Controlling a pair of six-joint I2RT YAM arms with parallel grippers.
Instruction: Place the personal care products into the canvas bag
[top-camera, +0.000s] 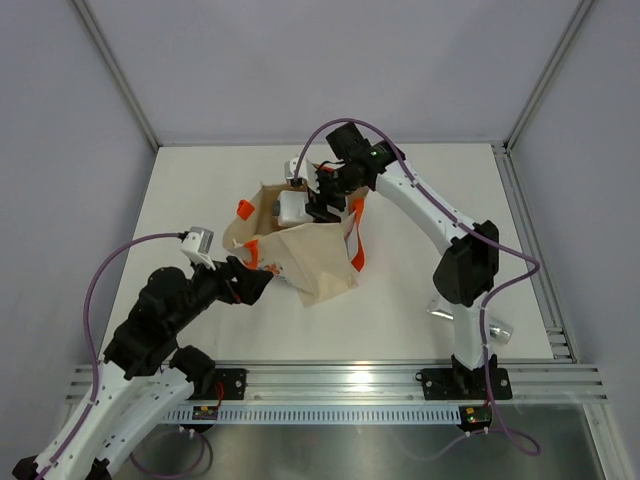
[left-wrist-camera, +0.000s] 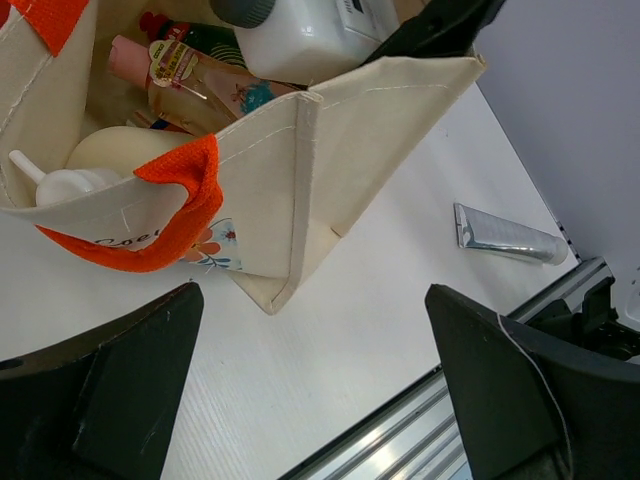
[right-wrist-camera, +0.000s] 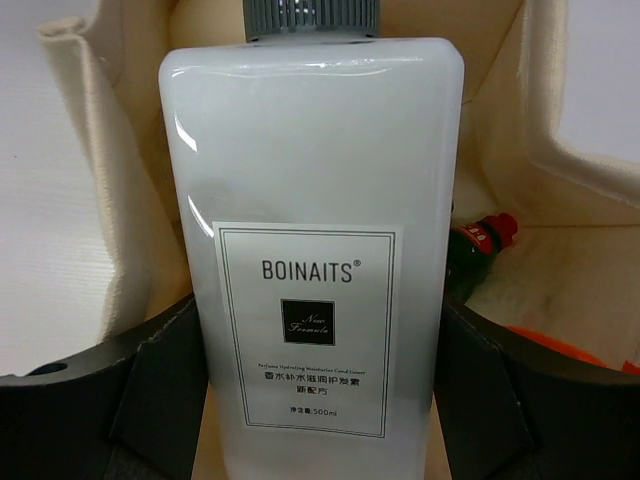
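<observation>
**Bag** (top-camera: 322, 268): beige canvas with orange handles (top-camera: 357, 238), mouth open, on the white table (top-camera: 200, 200) at centre. A flowered print shows on the near side in the left wrist view.

**White bottle** (right-wrist-camera: 310, 230): flat, grey cap, label "BOINAITS". It is over the bag's open mouth, cap end pointing in. Whether it touches the contents below cannot be told.

**Right gripper** (top-camera: 322, 203): reaches over the bag's far rim. Its fingers (right-wrist-camera: 150, 390) are clamped on the two narrow sides of the white bottle, near its base.

**Left gripper** (left-wrist-camera: 315, 400): fingers (left-wrist-camera: 100, 390) spread wide with nothing between them. It sits high over the table just beside the bag's near corner, seemingly clear of the cloth.

**Contents of bag, left wrist view:**
- Pink bottle (left-wrist-camera: 200, 85), lying on its side.
- Beige bottle (left-wrist-camera: 125, 150), against the near wall.
- White pump top (left-wrist-camera: 55, 182), beside the beige bottle.
- Green item (right-wrist-camera: 472, 255) with a red cap, in a corner.

**Silver tube** (left-wrist-camera: 510, 238): flat on the table outside the bag, well apart from it. It lies near the right arm's base.
</observation>
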